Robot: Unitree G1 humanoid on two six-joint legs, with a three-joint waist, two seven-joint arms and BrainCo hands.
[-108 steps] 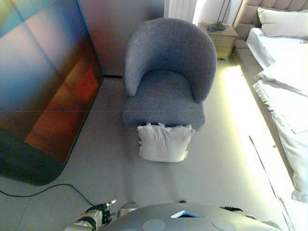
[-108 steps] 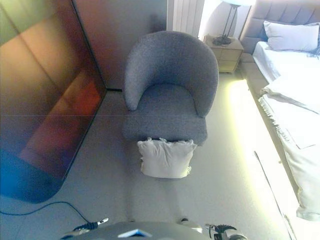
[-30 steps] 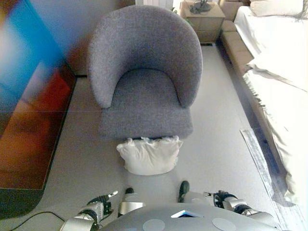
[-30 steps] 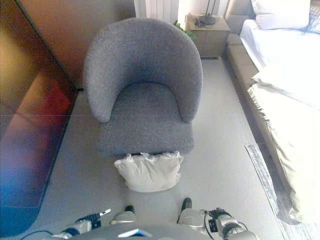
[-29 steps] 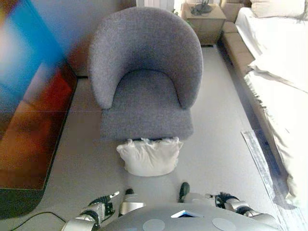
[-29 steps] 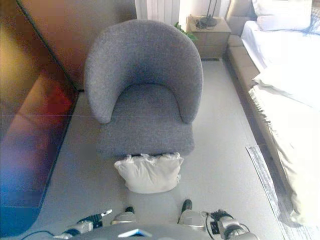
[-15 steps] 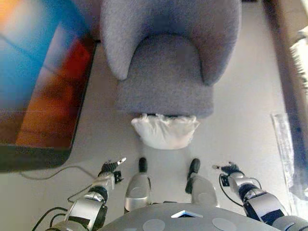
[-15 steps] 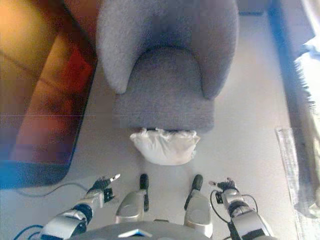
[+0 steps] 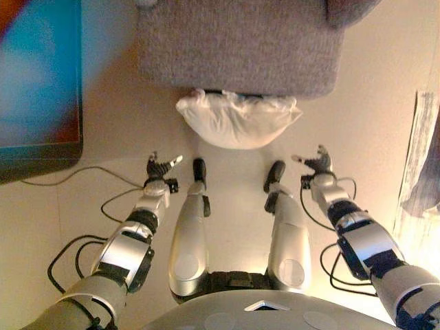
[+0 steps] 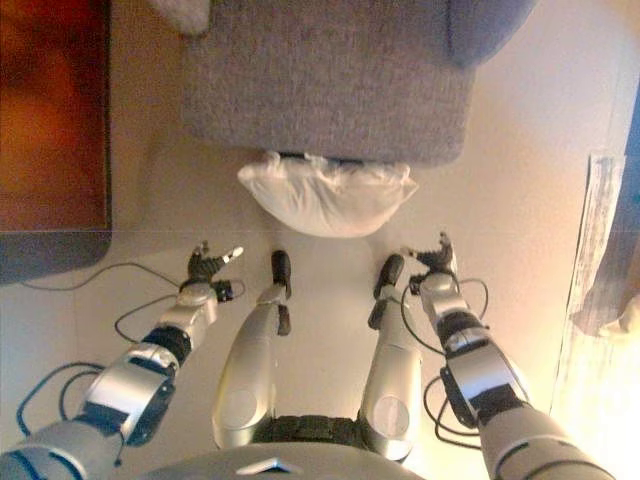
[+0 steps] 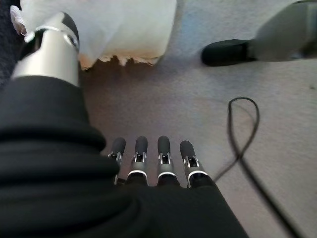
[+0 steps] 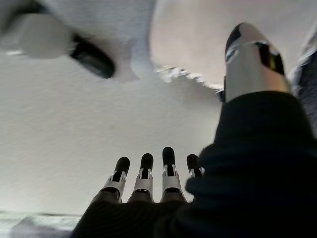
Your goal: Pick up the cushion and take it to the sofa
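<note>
1. Cushion (image 9: 237,121): white, soft and wrinkled, lying on the floor (image 9: 103,148) against the front edge of the grey sofa chair (image 9: 240,45), touching its base. Its upper edge shows just in front of the seat front; its rounded lower edge faces the robot. It is held by neither robot hand.

2. Grey sofa chair: only the front of the seat and parts of both arms show, directly beyond the cushion. Textured grey fabric.

3. Left robot hand (image 9: 159,168): on the robot's left of the cushion, nearer the robot than the cushion, apart from it and holding nothing. In the left wrist view its fingers (image 11: 141,151) lie straight in a row side by side, the thumb raised apart from them, with the cushion's frayed corner (image 11: 114,29) showing past the thumb.

4. Right robot hand (image 9: 316,163): on the robot's right of the cushion, near its right corner yet clear of it, holding nothing. In the right wrist view the fingers (image 12: 167,161) are straight and side by side, thumb standing apart, with the pale cushion edge (image 12: 188,39) beyond.

5. Floor: pale, carrying the cushion and the sofa chair.

6. Dark glossy panel (image 9: 38,75): to the left of the sofa chair, well apart from the cushion.

7. Bedding (image 9: 423,192): edge of fabric far to the right of the cushion.
</note>
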